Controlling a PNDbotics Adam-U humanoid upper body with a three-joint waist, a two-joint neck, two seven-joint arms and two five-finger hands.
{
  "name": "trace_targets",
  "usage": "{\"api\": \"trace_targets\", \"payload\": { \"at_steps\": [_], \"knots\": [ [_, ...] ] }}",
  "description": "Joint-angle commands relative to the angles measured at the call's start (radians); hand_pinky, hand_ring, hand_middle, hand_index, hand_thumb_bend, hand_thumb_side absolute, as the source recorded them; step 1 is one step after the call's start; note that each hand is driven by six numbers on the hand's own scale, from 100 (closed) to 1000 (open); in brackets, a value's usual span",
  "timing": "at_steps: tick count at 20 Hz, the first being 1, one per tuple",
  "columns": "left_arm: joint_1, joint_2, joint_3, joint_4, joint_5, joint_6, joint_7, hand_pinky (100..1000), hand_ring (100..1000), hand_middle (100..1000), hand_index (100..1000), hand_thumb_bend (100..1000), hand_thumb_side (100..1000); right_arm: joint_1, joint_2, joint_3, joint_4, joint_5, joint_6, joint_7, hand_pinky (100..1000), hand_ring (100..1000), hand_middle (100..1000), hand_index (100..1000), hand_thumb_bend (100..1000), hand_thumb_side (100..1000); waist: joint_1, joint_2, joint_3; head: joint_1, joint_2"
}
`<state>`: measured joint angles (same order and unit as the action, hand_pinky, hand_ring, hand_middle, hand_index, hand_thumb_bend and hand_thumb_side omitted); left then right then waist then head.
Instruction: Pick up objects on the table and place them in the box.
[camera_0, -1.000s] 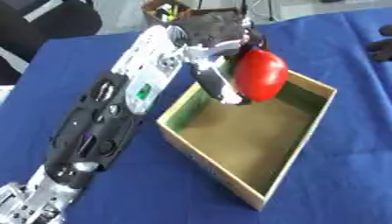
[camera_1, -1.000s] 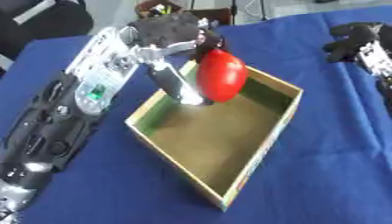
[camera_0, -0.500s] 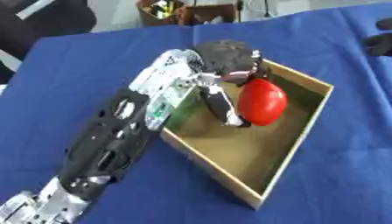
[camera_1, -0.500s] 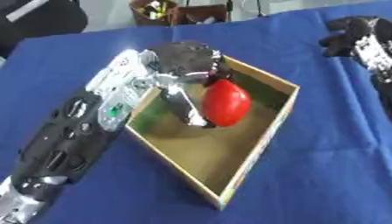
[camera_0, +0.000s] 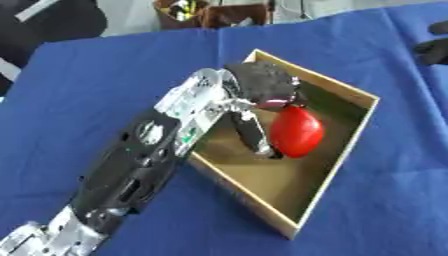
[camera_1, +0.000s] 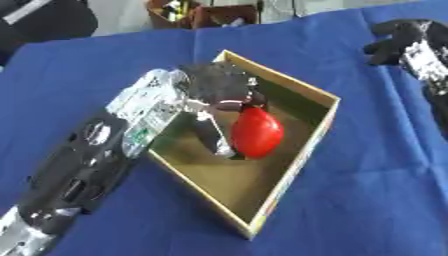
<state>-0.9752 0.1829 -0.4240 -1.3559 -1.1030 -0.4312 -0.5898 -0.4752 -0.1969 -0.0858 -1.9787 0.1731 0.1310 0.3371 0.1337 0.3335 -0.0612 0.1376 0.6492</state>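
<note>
A smooth red object (camera_0: 296, 131) hangs low inside the open wooden box (camera_0: 338, 165), close to its floor. My left hand (camera_0: 262, 85) reaches into the box from the left, fingers curled over the top of the red object and one finger (camera_0: 252, 134) running down its left side. My left arm stretches from the lower left corner across the box's far-left wall. At the table's upper right edge my black right hand (camera_1: 404, 42) rests, apart from the box, with relaxed fingers.
A blue cloth (camera_0: 105, 75) covers the table all round the box. Beyond the far edge stands a brown container (camera_0: 210, 12) with small things in it. The inside of the box holds nothing but the red object.
My left hand has carried the red object from above the box's far rim down into the box. The camera has barely shifted. The right hand has stayed put.
</note>
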Motion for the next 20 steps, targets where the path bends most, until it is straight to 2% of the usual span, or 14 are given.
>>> {"api": "trace_targets", "payload": {
  "at_steps": [1, 3, 4, 6, 7, 12, 14, 16, 17, 18, 20],
  "knots": [
    [-0.012, 0.002, 0.002, -0.012, -0.018, -0.015, -0.026, 451, 702, 747, 950, 134, 572, -0.012, -0.004, 0.0, -0.021, -0.006, 0.001, 0.002, 771, 753, 489, 772, 100, 801, -0.01, -0.019, 0.0, -0.002, -0.008],
    [-0.013, 0.005, 0.005, -0.024, -0.038, -0.021, -0.043, 571, 795, 836, 1000, 275, 673, -0.011, -0.004, 0.001, -0.021, -0.006, 0.001, 0.004, 771, 753, 488, 772, 100, 801, -0.01, -0.02, 0.0, -0.003, -0.009],
    [-0.013, 0.006, 0.007, -0.031, -0.048, -0.022, -0.052, 580, 801, 843, 1000, 292, 687, -0.01, -0.004, 0.001, -0.021, -0.006, 0.002, 0.004, 771, 753, 488, 772, 100, 801, -0.011, -0.021, 0.001, -0.003, -0.009],
    [-0.015, 0.008, 0.013, -0.045, -0.069, -0.016, -0.069, 653, 856, 912, 1000, 458, 816, -0.009, -0.003, 0.001, -0.021, -0.006, 0.002, 0.004, 770, 752, 488, 772, 100, 802, -0.011, -0.022, 0.001, -0.003, -0.008],
    [-0.015, 0.01, 0.017, -0.053, -0.081, -0.008, -0.076, 668, 866, 930, 1000, 485, 838, -0.009, -0.002, 0.001, -0.021, -0.006, 0.002, 0.004, 770, 752, 488, 772, 100, 802, -0.011, -0.023, 0.0, -0.004, -0.009],
    [-0.01, 0.016, 0.041, -0.098, -0.12, 0.038, -0.084, 688, 882, 950, 1000, 470, 825, -0.007, 0.0, 0.0, -0.021, -0.007, 0.003, 0.002, 770, 751, 487, 772, 100, 803, -0.014, -0.028, 0.001, -0.005, -0.009],
    [-0.005, 0.02, 0.055, -0.12, -0.121, 0.052, -0.08, 698, 892, 963, 1000, 498, 853, -0.006, 0.001, 0.0, -0.021, -0.007, 0.003, 0.001, 770, 750, 487, 772, 100, 802, -0.015, -0.031, 0.002, -0.006, -0.009],
    [0.0, 0.025, 0.073, -0.143, -0.105, 0.062, -0.081, 686, 887, 958, 1000, 481, 856, -0.005, 0.003, -0.001, -0.021, -0.007, 0.003, 0.0, 770, 749, 487, 772, 100, 802, -0.016, -0.034, 0.003, -0.007, -0.011],
    [0.003, 0.029, 0.083, -0.157, -0.094, 0.068, -0.079, 658, 873, 947, 1000, 266, 929, -0.005, 0.003, -0.001, -0.021, -0.007, 0.003, -0.001, 770, 749, 487, 772, 100, 805, -0.016, -0.035, 0.004, -0.008, -0.013],
    [0.006, 0.033, 0.098, -0.176, -0.081, 0.078, -0.071, 644, 866, 931, 1000, 388, 843, -0.004, 0.003, -0.002, -0.021, -0.007, 0.004, -0.002, 769, 749, 487, 772, 100, 802, -0.017, -0.037, 0.005, -0.011, -0.015],
    [0.018, 0.043, 0.127, -0.22, -0.052, 0.099, -0.048, 610, 849, 909, 1000, 315, 853, -0.002, 0.003, -0.004, -0.021, -0.006, 0.004, -0.005, 769, 749, 487, 772, 100, 802, -0.019, -0.039, 0.008, -0.016, -0.015]
  ]
}}
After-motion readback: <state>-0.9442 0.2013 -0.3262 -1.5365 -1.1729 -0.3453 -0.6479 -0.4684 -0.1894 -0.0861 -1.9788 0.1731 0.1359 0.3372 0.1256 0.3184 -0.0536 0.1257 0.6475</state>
